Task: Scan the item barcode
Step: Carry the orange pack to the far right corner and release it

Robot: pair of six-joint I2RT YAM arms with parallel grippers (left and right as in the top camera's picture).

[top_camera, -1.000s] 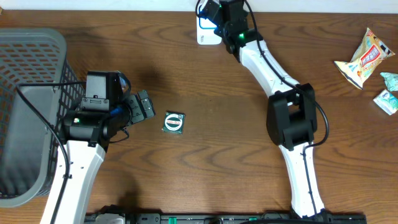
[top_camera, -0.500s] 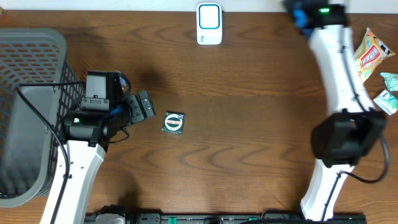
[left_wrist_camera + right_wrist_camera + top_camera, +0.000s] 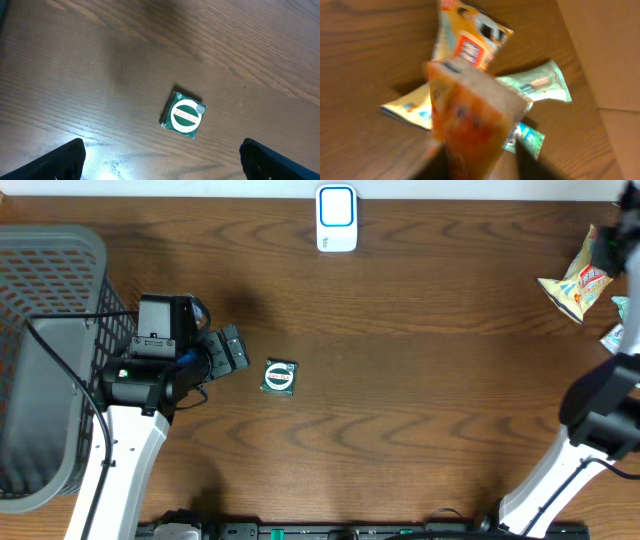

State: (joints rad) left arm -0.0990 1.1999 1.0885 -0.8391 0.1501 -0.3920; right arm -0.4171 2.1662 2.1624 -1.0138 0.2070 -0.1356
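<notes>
scanner [image 3: 337, 218]: white, blue-framed window; sits at the far middle edge of the counter [image 3: 420, 410], well apart from all the items.
green packet [image 3: 279, 377]: small, square, dark green, white round label with a green band; lies flat, slightly rotated, left of centre, nothing touching it.
snack bag [image 3: 578, 278]: yellow-orange, red and white label, crinkled; lies at the far right.
pale green packets [image 3: 622, 325]: two, just beside the snack bag at the right edge.
orange packet [image 3: 470, 125]: right wrist view only, very close, blurred, upright-tilted over the snack bag; held or not, can't tell.
</notes>
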